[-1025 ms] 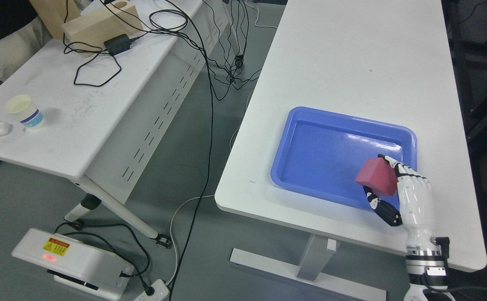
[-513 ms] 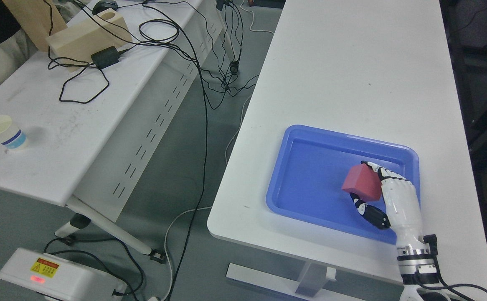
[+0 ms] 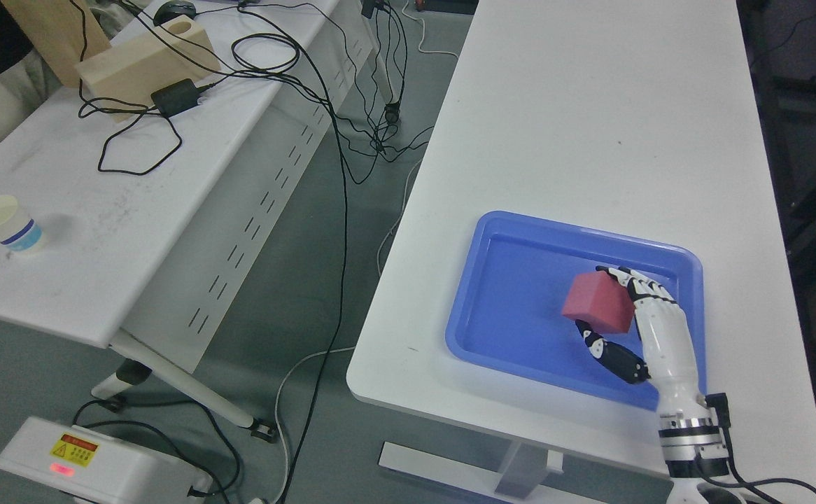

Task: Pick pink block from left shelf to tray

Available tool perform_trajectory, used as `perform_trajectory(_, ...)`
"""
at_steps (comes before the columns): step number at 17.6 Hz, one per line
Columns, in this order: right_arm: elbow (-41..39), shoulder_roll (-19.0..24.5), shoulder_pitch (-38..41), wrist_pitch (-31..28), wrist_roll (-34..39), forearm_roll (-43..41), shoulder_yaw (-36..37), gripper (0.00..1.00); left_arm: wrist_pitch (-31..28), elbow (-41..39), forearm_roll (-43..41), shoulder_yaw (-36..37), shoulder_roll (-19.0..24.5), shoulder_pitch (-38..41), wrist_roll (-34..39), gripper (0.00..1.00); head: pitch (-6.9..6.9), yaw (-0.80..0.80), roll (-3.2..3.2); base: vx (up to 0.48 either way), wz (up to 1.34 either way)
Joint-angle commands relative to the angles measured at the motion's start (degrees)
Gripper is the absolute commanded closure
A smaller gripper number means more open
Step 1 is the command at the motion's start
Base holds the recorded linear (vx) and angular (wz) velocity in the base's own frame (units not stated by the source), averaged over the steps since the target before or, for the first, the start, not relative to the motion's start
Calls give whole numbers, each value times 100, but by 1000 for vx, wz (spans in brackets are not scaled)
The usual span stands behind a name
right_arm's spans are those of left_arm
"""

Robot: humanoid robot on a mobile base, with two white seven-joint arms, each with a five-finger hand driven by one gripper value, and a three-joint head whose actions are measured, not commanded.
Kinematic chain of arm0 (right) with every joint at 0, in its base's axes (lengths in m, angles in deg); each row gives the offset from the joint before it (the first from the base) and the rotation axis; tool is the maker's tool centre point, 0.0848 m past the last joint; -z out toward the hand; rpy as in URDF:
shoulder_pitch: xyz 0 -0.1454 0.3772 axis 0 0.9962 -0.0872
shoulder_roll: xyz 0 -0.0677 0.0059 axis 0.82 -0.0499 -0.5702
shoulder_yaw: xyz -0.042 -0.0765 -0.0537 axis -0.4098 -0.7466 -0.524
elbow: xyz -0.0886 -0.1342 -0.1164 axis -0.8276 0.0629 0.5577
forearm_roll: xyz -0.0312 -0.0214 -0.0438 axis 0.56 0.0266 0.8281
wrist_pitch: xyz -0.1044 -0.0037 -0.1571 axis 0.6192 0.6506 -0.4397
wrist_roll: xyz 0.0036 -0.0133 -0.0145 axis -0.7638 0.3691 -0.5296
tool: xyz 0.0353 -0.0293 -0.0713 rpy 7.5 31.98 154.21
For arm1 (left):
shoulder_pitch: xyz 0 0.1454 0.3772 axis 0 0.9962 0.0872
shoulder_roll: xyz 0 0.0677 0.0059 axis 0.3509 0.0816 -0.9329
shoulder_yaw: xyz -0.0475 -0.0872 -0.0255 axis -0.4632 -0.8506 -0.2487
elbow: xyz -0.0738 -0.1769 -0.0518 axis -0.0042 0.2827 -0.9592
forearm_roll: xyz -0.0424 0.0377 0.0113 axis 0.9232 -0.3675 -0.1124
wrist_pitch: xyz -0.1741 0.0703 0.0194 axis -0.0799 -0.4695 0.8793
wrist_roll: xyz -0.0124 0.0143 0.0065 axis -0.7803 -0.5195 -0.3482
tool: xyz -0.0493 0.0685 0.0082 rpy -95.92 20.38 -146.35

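A pink block (image 3: 598, 302) is held in my right hand (image 3: 614, 318), whose white and black fingers (image 3: 642, 290) curl around it from the right and whose thumb sits under it. The hand holds the block over the right half of the blue tray (image 3: 520, 294), which lies on the white table (image 3: 590, 126). I cannot tell whether the block touches the tray floor. My right arm comes up from the bottom right edge. My left arm does not show.
A second white table (image 3: 100, 210) stands to the left with a paper cup (image 3: 5, 224), a wooden block (image 3: 145, 59) and black cables (image 3: 170, 98). More cables hang over the grey floor between the tables. A white box (image 3: 93, 458) sits on the floor at lower left.
The camera shifted early on. Since then my right hand has carried the pink block a little further left and up over the tray.
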Motion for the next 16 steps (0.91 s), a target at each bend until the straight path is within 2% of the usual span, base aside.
perform_trajectory(1, -43, 115, -13, 52, 129, -727, -13, 11, 31, 0, -9, 0, 100, 52, 4, 0, 0, 0, 0, 0, 0)
perform_trajectory(4, -43, 150, -22, 113, 138, -1157, -13, 1, 31, 0, -9, 0, 100, 52, 4, 0, 0, 0, 0, 0, 0)
perform_trajectory(9, -43, 238, -39, 183, 138, -1948, 66, 0, 31, 0, -9, 0, 100, 52, 4, 0, 0, 0, 0, 0, 0)
perform_trajectory(13, -43, 230, -13, 149, 234, -3169, 373, 0, 31, 0, -9, 0, 100, 52, 4, 0, 0, 0, 0, 0, 0)
perform_trajectory(16, -43, 247, 48, 0, 358, -3566, 610, 0, 31, 0, -9, 0, 100, 52, 4, 0, 0, 0, 0, 0, 0)
